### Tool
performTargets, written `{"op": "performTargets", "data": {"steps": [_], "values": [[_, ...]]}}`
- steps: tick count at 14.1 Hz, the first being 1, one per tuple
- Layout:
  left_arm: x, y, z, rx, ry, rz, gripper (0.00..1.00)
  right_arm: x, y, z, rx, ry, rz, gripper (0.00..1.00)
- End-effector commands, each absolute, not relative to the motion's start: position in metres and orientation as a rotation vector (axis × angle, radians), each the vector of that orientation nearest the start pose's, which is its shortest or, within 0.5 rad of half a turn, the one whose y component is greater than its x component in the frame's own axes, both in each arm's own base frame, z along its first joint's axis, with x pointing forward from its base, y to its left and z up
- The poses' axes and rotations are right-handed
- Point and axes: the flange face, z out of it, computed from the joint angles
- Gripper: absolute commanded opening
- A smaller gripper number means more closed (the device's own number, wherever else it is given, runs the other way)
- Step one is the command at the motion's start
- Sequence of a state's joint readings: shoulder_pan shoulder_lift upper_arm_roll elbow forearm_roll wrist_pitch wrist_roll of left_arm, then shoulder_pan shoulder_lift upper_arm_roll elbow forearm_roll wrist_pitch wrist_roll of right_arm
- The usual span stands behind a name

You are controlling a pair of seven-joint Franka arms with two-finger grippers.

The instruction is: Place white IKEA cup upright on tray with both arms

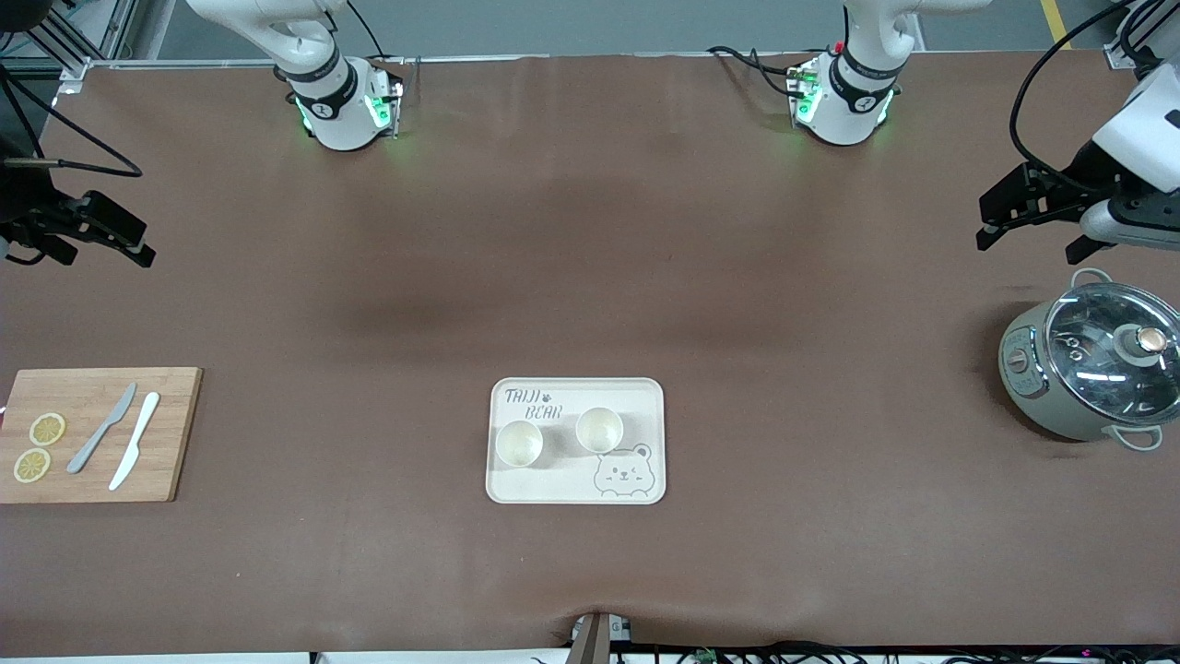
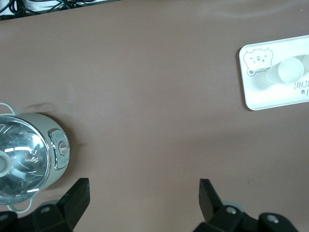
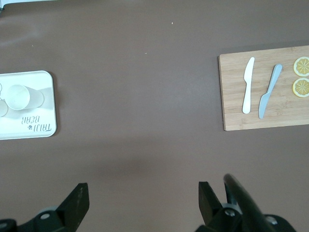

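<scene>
As things stand: we see two white cups (image 1: 519, 443) (image 1: 599, 429) upright, side by side on the tray (image 1: 553, 486), so we judge the placing done.
Left end effector (image 1: 1028, 249): released, fingers spread, grasping nothing; it hangs over the table beside the pot (image 1: 1092, 369), well apart from the tray.
Right end effector (image 1: 106, 254): also released and bare, over the table near the board (image 1: 166, 406), with the tray well apart from it toward the left arm's end.
Cups from the wrists: both views show a cup mouth-up on the tray, with bare table between it and each end effector.
Step in hand: as we judge it, only parking clear.
Doing it well: we would move each end effector high and slowly, away from the pot lid and the knives, and never reach over the tray.
</scene>
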State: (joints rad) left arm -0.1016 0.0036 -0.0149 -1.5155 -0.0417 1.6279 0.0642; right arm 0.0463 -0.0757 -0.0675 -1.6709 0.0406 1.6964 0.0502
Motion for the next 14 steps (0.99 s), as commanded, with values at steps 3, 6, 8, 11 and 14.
{"op": "performTargets", "data": {"steps": [3,6,8,11,14], "values": [[0.577,-0.075,0.648,-3.178,0.334,-0.088,1.00,0.540,-0.008,0.642,-3.104,0.107,-0.164,1.00],[0.578,-0.065,0.648,-3.169,0.393,-0.081,1.00,0.540,-0.005,0.644,-3.111,0.094,-0.166,1.00],[0.579,-0.065,0.646,-3.157,0.426,-0.076,1.00,0.540,-0.003,0.644,-3.117,0.094,-0.167,1.00],[0.576,-0.066,0.642,-3.144,0.448,-0.037,1.00,0.540,-0.003,0.646,-3.118,0.096,-0.172,1.00],[0.575,-0.068,0.640,-3.137,0.464,-0.017,1.00,0.540,-0.002,0.645,-3.117,0.094,-0.169,1.00]]}}
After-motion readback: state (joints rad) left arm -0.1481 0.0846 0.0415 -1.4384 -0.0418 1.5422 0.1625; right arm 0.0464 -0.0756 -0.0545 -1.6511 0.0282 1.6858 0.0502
